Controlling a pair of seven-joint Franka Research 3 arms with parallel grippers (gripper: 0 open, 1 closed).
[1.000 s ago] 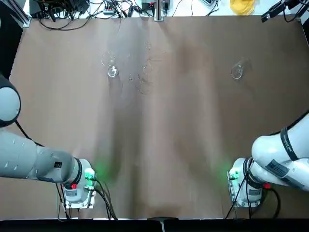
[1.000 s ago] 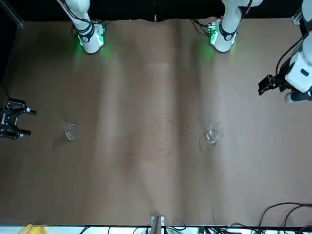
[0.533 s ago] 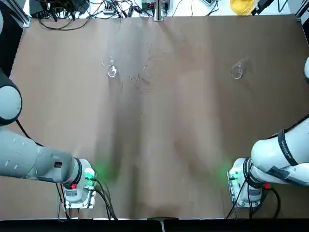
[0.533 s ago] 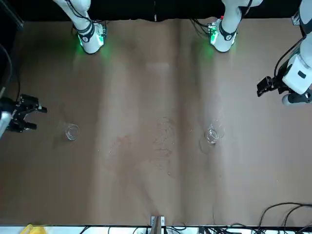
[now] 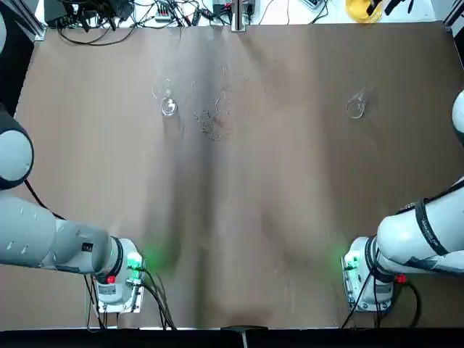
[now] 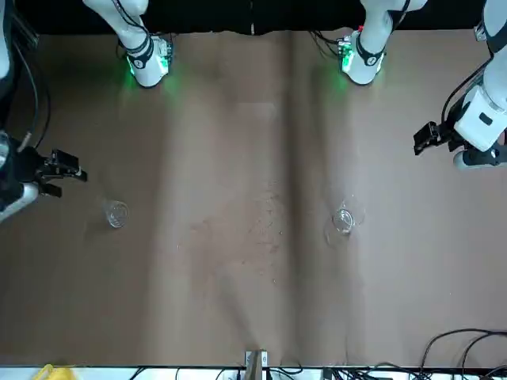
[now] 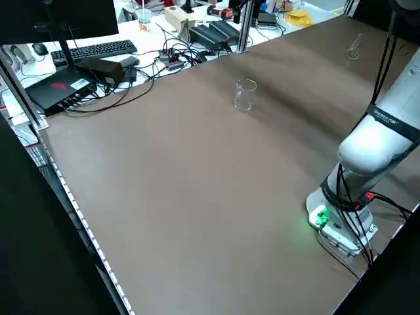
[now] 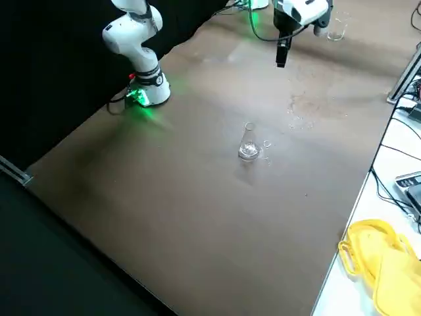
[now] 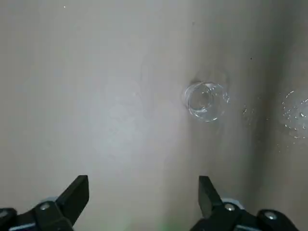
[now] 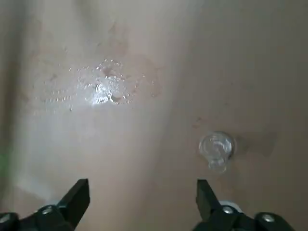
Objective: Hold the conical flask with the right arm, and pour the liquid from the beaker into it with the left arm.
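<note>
The left pincer has its two black fingers set wide apart, with nothing between them; it hangs above the desk on the left arm's side. The right pincer is likewise wide apart and empty, held above the far part of the desk on the right arm's side. In the front view it shows near the conical flask but apart from it.

The beaker stands upright toward the far edge, on the left arm's side. How much liquid it holds I cannot tell. The conical flask stands upright, narrow neck up, well apart from the beaker on the right arm's side.

Between the two vessels, nearer the beaker, a scatter of droplets wets the brown surface. A small wet ring lies just beside the flask.

Farther out, the left arm and the right arm rise from bases at the near edge, green light glowing at each, with black cables trailing from them.

Past the far edge, a metal post rises at the middle, and a heap of black cables lies on the left arm's side. A yellow item rests on the white surface on the right arm's side. The left side view also shows a monitor, a keyboard and a clear cup beyond the desk.
</note>
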